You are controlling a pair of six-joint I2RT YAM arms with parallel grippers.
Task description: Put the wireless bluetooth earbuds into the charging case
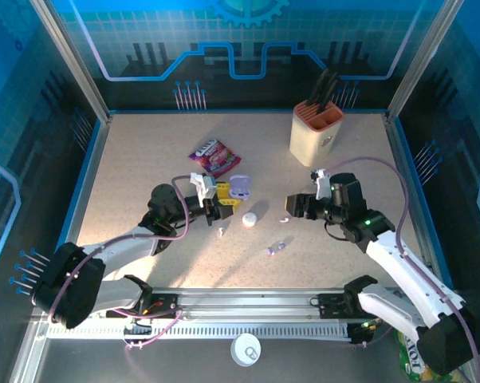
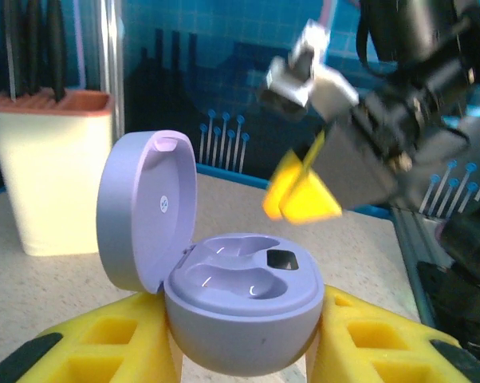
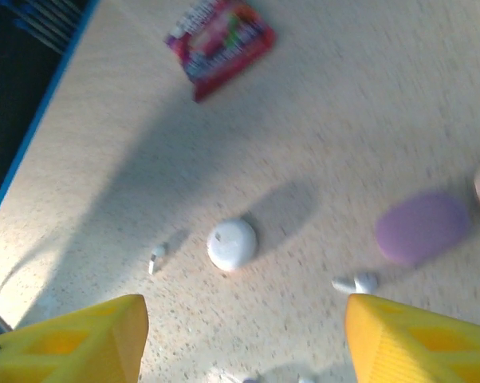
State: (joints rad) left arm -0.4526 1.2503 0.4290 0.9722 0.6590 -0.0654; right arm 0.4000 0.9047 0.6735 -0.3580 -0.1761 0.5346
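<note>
I'm gripping the case low on its shell between the left fingers. Its lid is tipped back and both sockets are sitting bare. My right fingers are hanging spread wide over the counter, holding nothing. The earbuds are lying loose on the counter: a white bud just ahead of the right fingers, and two lilac buds nearer the arm bases, well apart from the case. I'm judging them very light, hard and glossy, so likely to squirt out of a pinch. I'm planning to pinch one gently across its bulb, leaving the stem free to drop into a socket.
</note>
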